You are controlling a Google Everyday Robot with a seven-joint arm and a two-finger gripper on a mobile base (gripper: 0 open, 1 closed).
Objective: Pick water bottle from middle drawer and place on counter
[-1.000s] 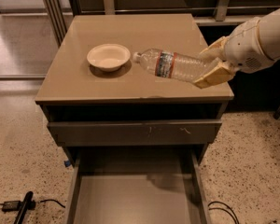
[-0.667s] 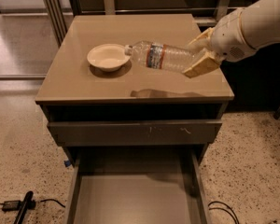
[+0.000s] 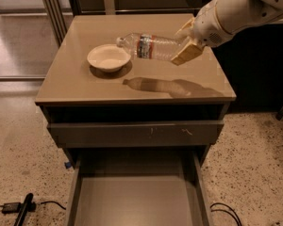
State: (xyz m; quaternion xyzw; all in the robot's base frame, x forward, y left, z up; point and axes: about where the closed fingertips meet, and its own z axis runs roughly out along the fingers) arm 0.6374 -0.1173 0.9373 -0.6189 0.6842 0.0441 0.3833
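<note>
The water bottle [image 3: 151, 46] is clear and ribbed, with a white cap and a reddish-and-white label. It lies nearly level in the air above the tan counter [image 3: 85, 84], cap pointing left toward the bowl. My gripper [image 3: 186, 44] is shut on the bottle's base end, reaching in from the upper right on a white arm. The bottle's shadow falls on the counter below it. The middle drawer [image 3: 137, 197] is pulled open at the bottom of the view, and its flat dark floor holds nothing.
A shallow cream bowl [image 3: 108, 58] sits on the counter's left half, just left of the bottle's cap. A shut drawer front with pale scratches [image 3: 137, 133] is under the counter. Cables [image 3: 19, 206] lie on the speckled floor at lower left and lower right.
My gripper has carried the bottle back and leftward over the counter, toward its middle. The cap end is now close to the bowl.
</note>
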